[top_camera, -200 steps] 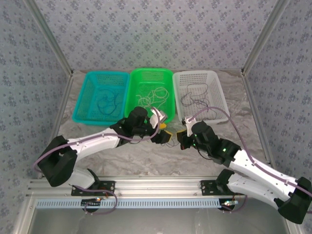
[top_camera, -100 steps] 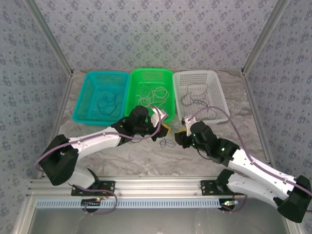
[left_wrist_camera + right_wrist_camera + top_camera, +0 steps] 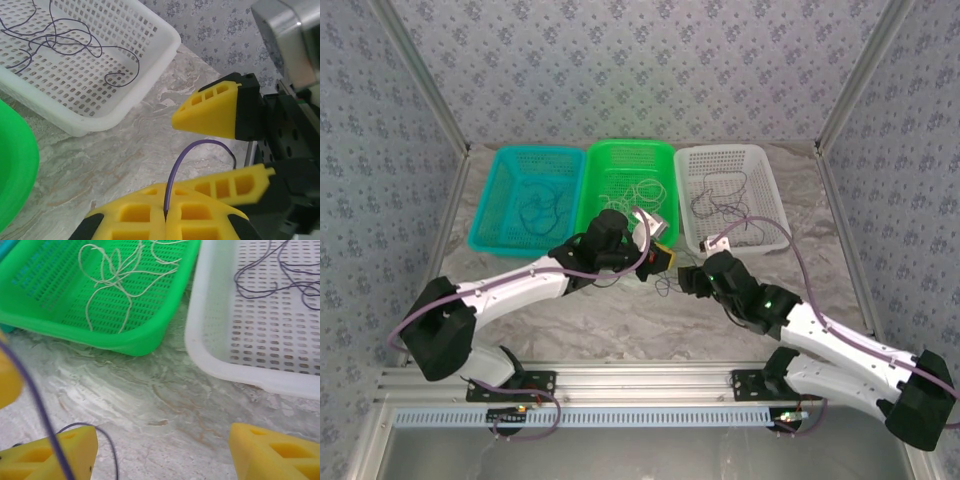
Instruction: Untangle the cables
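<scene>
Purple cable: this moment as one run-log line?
left claw: shut on purple cable | right claw: open | location: over table

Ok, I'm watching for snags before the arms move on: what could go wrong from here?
The left gripper pinches the hair-thin purple cable right at its fingertips, so it might slip free. The cable loops past the open right gripper and could snag on a finger there.
</scene>
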Available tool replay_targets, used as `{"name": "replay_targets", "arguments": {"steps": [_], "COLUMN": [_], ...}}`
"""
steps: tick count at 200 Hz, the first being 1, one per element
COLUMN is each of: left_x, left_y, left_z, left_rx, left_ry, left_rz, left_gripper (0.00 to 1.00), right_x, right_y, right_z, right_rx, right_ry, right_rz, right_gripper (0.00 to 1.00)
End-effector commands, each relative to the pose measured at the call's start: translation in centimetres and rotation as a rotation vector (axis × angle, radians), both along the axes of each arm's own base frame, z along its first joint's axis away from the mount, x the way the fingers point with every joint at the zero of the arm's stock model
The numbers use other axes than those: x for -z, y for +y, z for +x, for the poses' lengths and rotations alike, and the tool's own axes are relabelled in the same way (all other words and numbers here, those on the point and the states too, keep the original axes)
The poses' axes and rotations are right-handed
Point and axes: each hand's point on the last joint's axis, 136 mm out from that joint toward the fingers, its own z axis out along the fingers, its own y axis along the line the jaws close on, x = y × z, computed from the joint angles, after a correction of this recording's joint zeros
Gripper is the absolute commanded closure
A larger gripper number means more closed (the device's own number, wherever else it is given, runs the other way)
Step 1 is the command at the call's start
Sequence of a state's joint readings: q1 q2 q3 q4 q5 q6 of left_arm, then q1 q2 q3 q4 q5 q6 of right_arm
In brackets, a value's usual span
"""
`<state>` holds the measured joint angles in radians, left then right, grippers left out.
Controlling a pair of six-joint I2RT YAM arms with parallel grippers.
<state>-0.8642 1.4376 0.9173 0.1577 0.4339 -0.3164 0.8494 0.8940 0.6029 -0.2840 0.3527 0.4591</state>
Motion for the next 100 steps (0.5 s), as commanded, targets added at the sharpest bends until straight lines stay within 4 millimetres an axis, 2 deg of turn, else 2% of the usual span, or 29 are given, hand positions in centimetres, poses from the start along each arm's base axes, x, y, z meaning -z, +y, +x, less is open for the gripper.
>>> {"name": "replay_targets", "arguments": {"steps": [1, 27, 51, 75, 100], "left_x": [-2.5, -3.6, -5.1, -6.6, -7.6], "left_y": [0.2, 1.2, 2.5, 4.2, 5.3], "left_z": [-0.6, -0.5, -0.4, -0.5, -0.9], "left_rx": [0.004, -0.041, -0.081, -0.12, -0.135], "left_ry": [-0.018, -0.053, -0.118, -0.178, -0.208], "left_rz": [-0.065, -0.078, -0.076, -0.081, -0.11], "left_gripper": [0.96, 0.96, 0.96, 0.96, 0.96], "right_x": [-0.1, 2.3, 4.3, 4.7, 4.6], "right_y": [-1.1, -2.3, -4.3, -5.6, -6.5], "right_z": [1.0, 0.9, 0.1, -0.3, -0.6], "right_rx": [0.084, 0.122, 0.176, 0.206, 0.222], "right_ry": [-0.019, 0.074, 0.155, 0.179, 0.177], "right_rz": [0.005, -0.054, -0.147, -0.165, -0.135], "right_gripper": [0.31, 0.42, 0.52, 0.57, 0.69]}}
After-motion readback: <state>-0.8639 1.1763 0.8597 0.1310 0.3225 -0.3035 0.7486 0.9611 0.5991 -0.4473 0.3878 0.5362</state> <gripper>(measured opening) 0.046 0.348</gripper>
